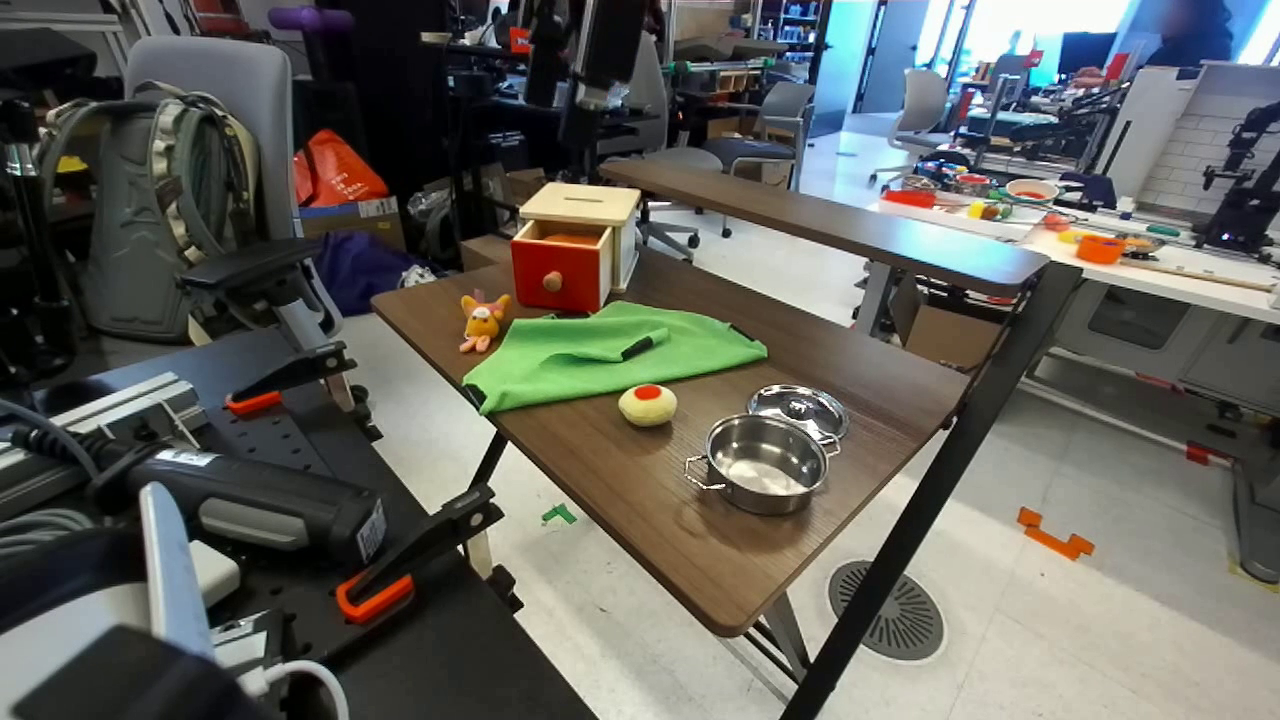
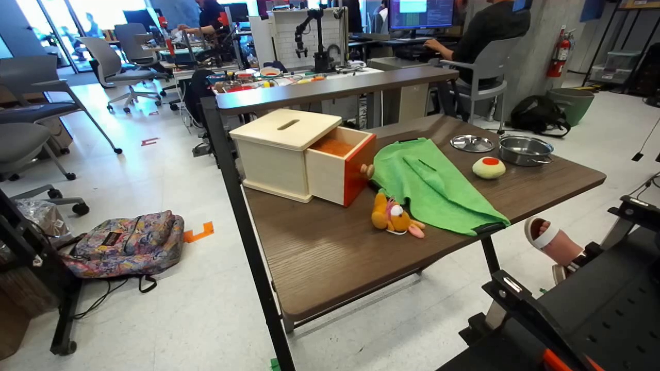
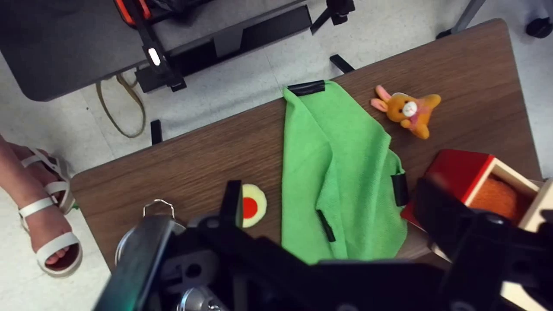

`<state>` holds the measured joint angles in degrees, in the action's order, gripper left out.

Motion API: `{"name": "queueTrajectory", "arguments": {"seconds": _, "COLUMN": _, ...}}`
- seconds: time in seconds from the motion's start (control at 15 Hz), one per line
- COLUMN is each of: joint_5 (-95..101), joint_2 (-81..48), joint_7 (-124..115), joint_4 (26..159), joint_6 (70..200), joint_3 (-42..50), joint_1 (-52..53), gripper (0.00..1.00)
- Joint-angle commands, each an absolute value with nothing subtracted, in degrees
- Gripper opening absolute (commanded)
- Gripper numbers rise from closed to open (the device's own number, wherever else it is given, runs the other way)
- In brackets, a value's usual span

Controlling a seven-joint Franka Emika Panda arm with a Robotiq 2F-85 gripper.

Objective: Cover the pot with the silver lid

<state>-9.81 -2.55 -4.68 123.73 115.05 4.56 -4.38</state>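
The shiny silver pot (image 1: 772, 497) stands uncovered on the brown table, with wire handles at its sides; it also shows in an exterior view (image 2: 523, 155). The silver lid (image 1: 806, 400) lies flat beside the pot, knob up; it also shows in an exterior view (image 2: 472, 143). In the wrist view, the pot (image 3: 122, 249) and the lid (image 3: 196, 300) are mostly hidden behind gripper parts at lower left. My gripper (image 3: 332, 203) is wide open and empty, high above the table. The green cloth shows between its fingers.
A green cloth (image 1: 610, 350) lies mid-table. A yellow egg-like toy with a red spot (image 1: 648, 405) sits between cloth and pot. An orange bunny toy (image 2: 394, 216) and a wooden box with an open red drawer (image 2: 289, 154) stand beyond the cloth. A raised shelf (image 1: 830, 220) edges the table.
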Motion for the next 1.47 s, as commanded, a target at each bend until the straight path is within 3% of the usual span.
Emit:
{"name": "queueTrajectory", "arguments": {"seconds": 0.0, "joint_5": -9.42, "joint_2": -3.41, "joint_7": -4.89, "joint_4": 123.60, "joint_6": 114.89, "joint_3": 4.64, "joint_1": -4.51, "gripper": 1.00}}
{"name": "queueTrajectory", "arguments": {"seconds": 0.33, "joint_5": -9.27, "joint_2": -4.26, "joint_7": -5.20, "joint_4": 123.18, "joint_6": 114.89, "joint_3": 4.67, "joint_1": -4.52, "gripper": 1.00}}
{"name": "queueTrajectory", "arguments": {"seconds": 0.8, "joint_5": -6.88, "joint_2": -11.39, "joint_7": -12.65, "joint_4": 119.64, "joint_6": 143.36, "joint_3": 4.57, "joint_1": -3.59, "gripper": 1.00}}
{"name": "queueTrajectory", "arguments": {"seconds": 1.4, "joint_5": 0.95, "joint_2": -28.27, "joint_7": -19.54, "joint_4": 110.28, "joint_6": 151.03, "joint_3": 9.55, "joint_1": -2.23, "gripper": 1.00}}
